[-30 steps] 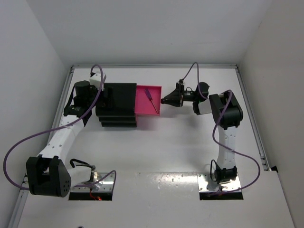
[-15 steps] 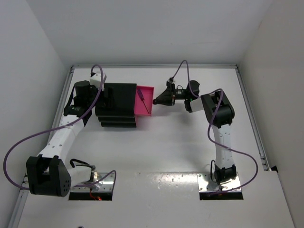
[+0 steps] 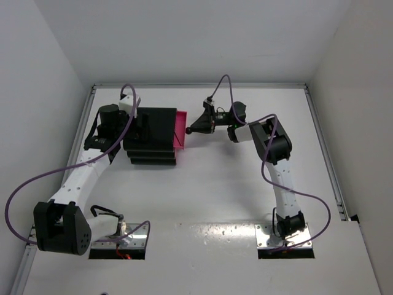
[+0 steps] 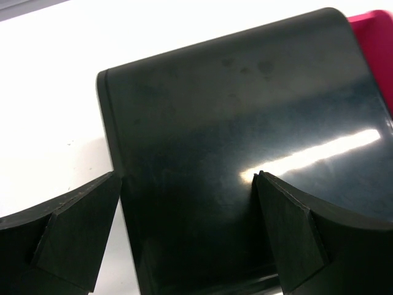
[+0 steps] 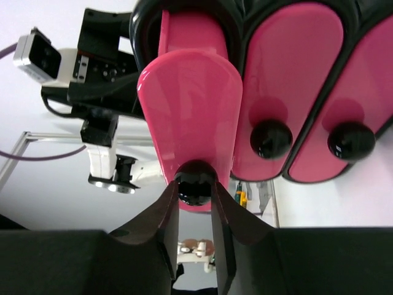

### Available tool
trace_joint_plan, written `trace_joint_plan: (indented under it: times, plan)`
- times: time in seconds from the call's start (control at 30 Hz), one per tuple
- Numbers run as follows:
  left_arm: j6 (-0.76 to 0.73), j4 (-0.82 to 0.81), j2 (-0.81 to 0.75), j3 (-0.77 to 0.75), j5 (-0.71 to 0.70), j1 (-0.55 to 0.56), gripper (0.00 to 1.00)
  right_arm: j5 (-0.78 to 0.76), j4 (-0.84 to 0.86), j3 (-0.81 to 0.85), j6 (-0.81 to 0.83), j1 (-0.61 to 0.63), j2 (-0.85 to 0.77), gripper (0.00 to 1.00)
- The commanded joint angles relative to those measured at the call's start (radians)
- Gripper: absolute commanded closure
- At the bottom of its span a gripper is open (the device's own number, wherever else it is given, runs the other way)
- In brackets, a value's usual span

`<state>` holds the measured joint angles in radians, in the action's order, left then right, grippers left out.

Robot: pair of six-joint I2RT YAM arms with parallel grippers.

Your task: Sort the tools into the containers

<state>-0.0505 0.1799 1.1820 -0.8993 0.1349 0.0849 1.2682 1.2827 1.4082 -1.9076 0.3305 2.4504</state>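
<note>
The right hand point(image 5: 195, 192) is clamped on the round black knob point(image 5: 195, 183) of a pink drawer point(image 5: 190, 110) — its two fingers point(image 5: 164, 218) press on the knob from both sides, with no gap between pad and knob. This drawer stands a little out of the black cabinet point(image 3: 153, 126); in the top view only a narrow pink strip shows at the cabinet's right side, and only part of the inside of the drawer can be seen. The right wrist view shows what the top view does not: the two other drawers point(image 5: 288, 74) beside it, each front set in the black frame with its own knob point(image 5: 271, 138). The left hand point(image 4: 187, 178) is wide apart and holds nothing. In its wrist view one finger point(image 4: 295, 233) lies over the glossy top of the cabinet and the other is just at the cabinet's left edge — whether they touch the cabinet I cannot tell. A pink corner of the drawer shows at the upper right of that view. The cabinet stands on the white worktop point(image 3: 215, 196), at the far left.
</note>
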Motion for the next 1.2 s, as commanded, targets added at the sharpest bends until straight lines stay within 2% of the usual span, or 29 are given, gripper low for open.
trace_joint_plan:
  times: [0.0, 0.5, 0.63, 0.8, 1.07, 1.17]
  plan:
    - [-0.035, 0.113, 0.025, 0.037, -0.018, 0.029, 0.0, -0.012, 0.245, 0.046, 0.033, 0.036, 0.013, 0.82]
    - [-0.026, 0.093, 0.044, 0.046, -0.008, 0.029, 0.0, -0.05, -0.008, 0.118, 0.22, 0.096, 0.041, 0.82]
    - [-0.026, 0.093, 0.044, 0.046, -0.008, 0.029, 0.0, -0.05, -0.055, 0.127, 0.272, 0.105, 0.041, 0.75]
    - [-0.026, 0.093, 0.025, 0.046, -0.008, 0.029, 0.0, -0.05, -0.098, 0.127, 0.314, 0.105, 0.032, 0.61]
    - [-0.026, 0.055, -0.154, 0.046, 0.077, -0.024, 0.0, 0.026, -0.106, 0.063, 0.375, 0.035, -0.126, 0.56]
    - [-0.026, 0.052, -0.205, 0.021, 0.057, -0.024, 0.0, 0.046, -0.182, 0.028, 0.454, -0.002, -0.23, 0.56]
